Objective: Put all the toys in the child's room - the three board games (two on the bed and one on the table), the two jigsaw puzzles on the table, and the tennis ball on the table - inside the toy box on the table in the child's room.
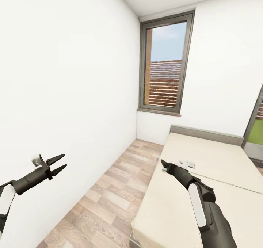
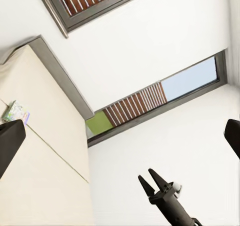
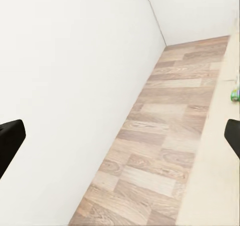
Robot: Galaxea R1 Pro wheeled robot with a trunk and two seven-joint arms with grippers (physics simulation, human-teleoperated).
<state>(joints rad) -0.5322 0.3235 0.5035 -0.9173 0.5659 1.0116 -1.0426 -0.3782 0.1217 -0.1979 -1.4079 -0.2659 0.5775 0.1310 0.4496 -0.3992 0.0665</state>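
Observation:
A pale green board game (image 1: 189, 164) lies flat on the cream bed (image 1: 219, 156), and the tip of my right arm partly hides it. My right gripper (image 1: 163, 164) hangs open above the bed's near side, just left of the game and apart from it. The left wrist view shows the same game (image 2: 16, 112) on the bed (image 2: 35, 156), with the right gripper (image 2: 152, 180) in the air in front of the white wall. My left gripper (image 1: 58, 164) is open and empty beside the left wall. A green edge of the game (image 3: 234, 95) shows in the right wrist view.
A strip of wood-plank floor (image 1: 109, 197) runs between the white left wall (image 1: 54, 76) and the bed. A tall grey-framed window (image 1: 164, 65) stands in the far wall. The bed's grey headboard (image 1: 204, 134) is against that wall.

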